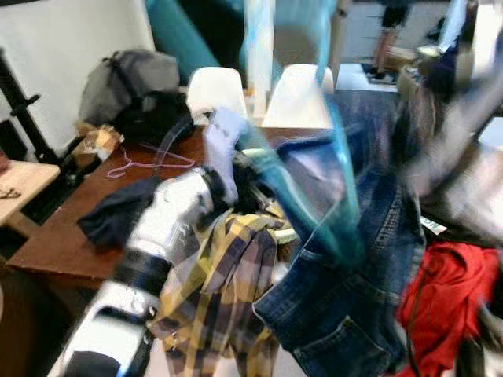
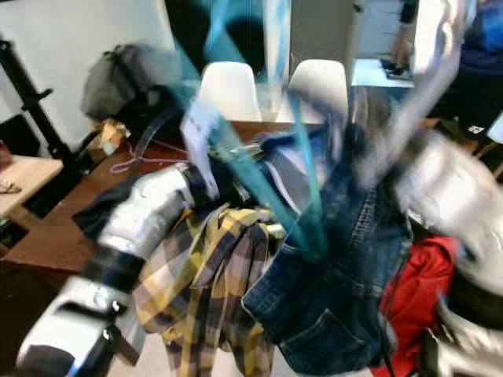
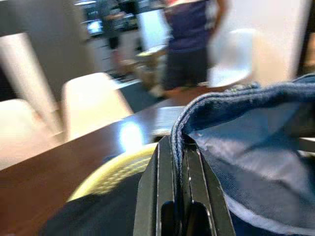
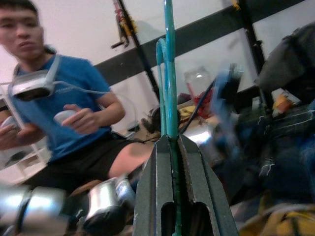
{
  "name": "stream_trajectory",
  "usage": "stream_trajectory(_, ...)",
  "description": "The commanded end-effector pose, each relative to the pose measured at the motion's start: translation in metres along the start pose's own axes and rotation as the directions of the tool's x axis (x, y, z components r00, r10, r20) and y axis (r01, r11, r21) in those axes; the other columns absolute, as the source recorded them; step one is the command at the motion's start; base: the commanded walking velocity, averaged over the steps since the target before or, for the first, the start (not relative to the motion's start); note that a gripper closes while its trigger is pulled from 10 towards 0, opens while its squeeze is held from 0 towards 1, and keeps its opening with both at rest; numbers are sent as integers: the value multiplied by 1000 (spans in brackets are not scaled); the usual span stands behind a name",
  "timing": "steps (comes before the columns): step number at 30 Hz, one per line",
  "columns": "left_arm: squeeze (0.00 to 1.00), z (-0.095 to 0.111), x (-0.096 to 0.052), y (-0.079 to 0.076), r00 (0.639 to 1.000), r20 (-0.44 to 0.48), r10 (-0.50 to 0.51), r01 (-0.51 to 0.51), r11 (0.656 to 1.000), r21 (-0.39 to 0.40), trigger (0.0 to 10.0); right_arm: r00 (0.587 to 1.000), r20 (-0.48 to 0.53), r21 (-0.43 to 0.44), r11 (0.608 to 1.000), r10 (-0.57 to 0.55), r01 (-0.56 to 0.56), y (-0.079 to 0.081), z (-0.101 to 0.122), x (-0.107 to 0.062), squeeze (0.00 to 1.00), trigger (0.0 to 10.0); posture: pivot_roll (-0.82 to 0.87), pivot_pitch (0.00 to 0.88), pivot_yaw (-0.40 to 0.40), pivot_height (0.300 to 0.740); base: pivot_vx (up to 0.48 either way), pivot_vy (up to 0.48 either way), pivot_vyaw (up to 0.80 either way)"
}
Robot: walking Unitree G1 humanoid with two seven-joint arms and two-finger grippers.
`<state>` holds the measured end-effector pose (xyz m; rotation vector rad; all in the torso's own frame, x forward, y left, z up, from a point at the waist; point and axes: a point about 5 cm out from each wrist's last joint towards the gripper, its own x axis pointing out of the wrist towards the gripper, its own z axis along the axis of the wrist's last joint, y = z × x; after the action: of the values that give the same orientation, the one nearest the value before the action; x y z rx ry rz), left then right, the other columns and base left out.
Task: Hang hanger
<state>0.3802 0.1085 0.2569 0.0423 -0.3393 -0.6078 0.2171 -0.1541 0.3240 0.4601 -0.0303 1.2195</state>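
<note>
Transport step: teal hanger carried, not yet hung.
Right gripper (image 4: 172, 147) clamps the teal hanger (image 4: 169, 78); left gripper (image 3: 179, 162) pinches the denim garment (image 1: 354, 259) at ten o'clock. Next move likely requires finding a rail.

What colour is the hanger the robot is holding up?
Teal. The hanger shows best in the right wrist view, clamped between the right gripper jaws.

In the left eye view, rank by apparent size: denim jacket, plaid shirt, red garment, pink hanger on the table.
1. denim jacket, largest.
2. plaid shirt.
3. red garment, cut by the frame edge, so its rank below the shirt is unsure.
4. pink hanger, smallest, but farther away.
</note>
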Motion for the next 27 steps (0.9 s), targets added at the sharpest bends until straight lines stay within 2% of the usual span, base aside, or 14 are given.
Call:
stream_trajectory(1, 0, 9, 5, 11, 996, 34, 81, -81, 997, 18, 0, 997, 20, -17, 997, 74, -73, 11, 0, -3, 0, 10000, -237, 0, 35, 740, 0, 0, 0)
stream_trajectory(10, 0, 15, 9, 29, 977, 42, 208, -209, 978, 13, 0, 996, 80, 52, 997, 46, -50, 5, -10, -9, 0, 10000, -246, 0, 42, 740, 0, 0, 0)
stream_trajectory(12, 0, 24, 16, 33, 974, 65, 218, -219, 976, 7, 0, 933, 333, 112, 988, -136, 104, -21, 13, -19, 0, 10000, -247, 0, 50, 740, 0, 0, 0)
stream_trajectory(13, 0, 24, 16, 33, 974, 65, 218, -219, 976, 7, 0, 933, 333, 112, 988, -136, 104, -21, 13, -19, 0, 10000, -247, 0, 50, 740, 0, 0, 0)
stream_trajectory(15, 0, 37, 29, 26, 980, 106, 168, -170, 985, 9, 0, 763, 510, 257, 917, -398, 306, -56, 30, -42, 0, 10000, -250, 0, 58, 740, 0, 0, 0)
stream_trajectory(16, 0, 37, 29, 26, 980, 106, 168, -170, 985, 9, 0, 763, 510, 257, 917, -398, 306, -56, 30, -42, 0, 10000, -250, 0, 58, 740, 0, 0, 0)
stream_trajectory(17, 0, 41, 34, 24, 981, 118, 156, -158, 987, 9, 0, 702, 534, 299, 882, -472, 365, -66, 32, -51, 0, 10000, -250, 0, 58, 740, 0, 0, 0)
stream_trajectory(18, 0, 41, 34, 24, 981, 118, 156, -158, 987, 9, 0, 702, 534, 299, 882, -472, 365, -66, 32, -51, 0, 10000, -250, 0, 58, 740, 0, 0, 0)
stream_trajectory(19, 0, 42, 39, 19, 986, 119, 114, -114, 993, -6, 0, 604, 546, 344, 813, -580, 469, -78, 31, -65, 0, 10000, -260, 0, 69, 740, 0, 0, 0)
stream_trajectory(21, 0, 42, 39, 19, 986, 119, 114, -114, 993, -6, 0, 604, 546, 344, 813, -580, 469, -78, 31, -65, 0, 10000, -260, 0, 69, 740, 0, 0, 0)
stream_trajectory(22, 0, 42, 45, 11, 992, 114, 54, -53, 999, -10, 1412, 526, 552, 367, 755, -647, 544, -85, 28, -79, 0, 10000, -263, 0, 73, 740, 0, 0, 0)
stream_trajectory(23, 0, 42, 45, 11, 992, 114, 54, -53, 999, -10, 1412, 526, 552, 367, 755, -647, 544, -85, 28, -79, 0, 10000, -263, 0, 73, 740, 0, 0, 0)
stream_trajectory(24, 0, 39, 50, -1, 994, 110, -12, 12, 1000, -3, 6039, 453, 550, 382, 693, -702, 611, -89, 25, -92, 0, 10000, -267, 0, 77, 740, 0, 0, -675)
stream_trajectory(27, 0, 37, 53, -10, 993, 105, -53, 53, 999, 3, 6314, 397, 551, 396, 649, -734, 650, -91, 23, -101, 0, 10000, -271, 0, 78, 740, 0, 0, -671)
